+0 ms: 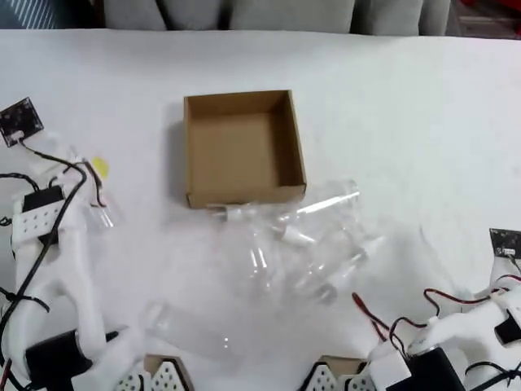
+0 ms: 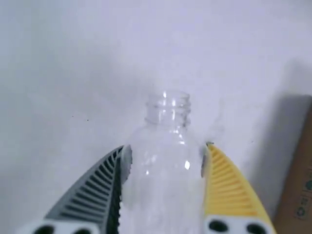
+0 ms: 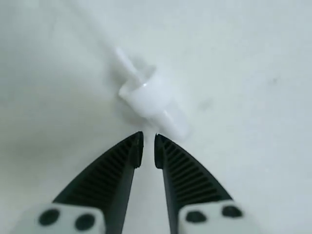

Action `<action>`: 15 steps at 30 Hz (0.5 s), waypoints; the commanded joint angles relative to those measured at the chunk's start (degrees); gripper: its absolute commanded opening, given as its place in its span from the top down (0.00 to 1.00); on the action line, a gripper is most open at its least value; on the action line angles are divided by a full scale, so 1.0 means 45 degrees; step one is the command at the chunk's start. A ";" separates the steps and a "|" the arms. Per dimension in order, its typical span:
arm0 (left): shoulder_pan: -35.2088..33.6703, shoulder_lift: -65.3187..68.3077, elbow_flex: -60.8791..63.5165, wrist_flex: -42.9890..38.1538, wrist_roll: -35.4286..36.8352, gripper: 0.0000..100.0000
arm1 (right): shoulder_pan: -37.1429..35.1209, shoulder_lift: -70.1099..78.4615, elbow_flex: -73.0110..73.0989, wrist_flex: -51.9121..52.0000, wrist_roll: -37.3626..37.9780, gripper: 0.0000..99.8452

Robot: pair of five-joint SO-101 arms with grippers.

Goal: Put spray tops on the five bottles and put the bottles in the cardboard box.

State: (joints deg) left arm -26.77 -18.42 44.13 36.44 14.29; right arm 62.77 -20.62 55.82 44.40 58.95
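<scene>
Clear plastic bottle (image 2: 168,117), capless: clamped between left gripper (image 2: 166,150) jaws. White spray top (image 3: 148,100): just beyond right gripper (image 3: 148,141), jaws almost closed, empty.

You can read no text here; the small dark print on the cardboard box (image 2: 295,195) wall is too blurred.

Not much extra here, just the plain white table (image 1: 407,98) spreading under and all around the left claw (image 2: 165,156). Well beyond that claw, past the table's far edge, sit some grey seat backs (image 1: 269,12), plus something red (image 1: 488,8) in the corner farthest from it.
</scene>
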 commanded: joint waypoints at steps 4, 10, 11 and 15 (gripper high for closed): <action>0.0147 -0.0674 -0.0078 -0.0313 -0.0137 0.97 | 0.0498 -0.0029 -0.0059 -0.0830 -0.0137 0.98; 0.0147 -0.0674 -0.0078 -0.0293 -0.0137 0.97 | 0.0889 0.0713 -0.0137 -0.1026 -0.0059 0.98; 0.0147 -0.0674 -0.0078 -0.0274 -0.0137 0.97 | 0.0889 0.0987 -0.0215 -0.1162 -0.0059 0.98; 0.0147 -0.0674 -0.0078 -0.0274 -0.0137 0.97 | 0.0908 0.2276 -0.1094 -0.1358 -0.0156 0.98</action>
State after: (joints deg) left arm -26.77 -18.42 44.13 36.44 14.11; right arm 66.11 -12.97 55.03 39.03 58.95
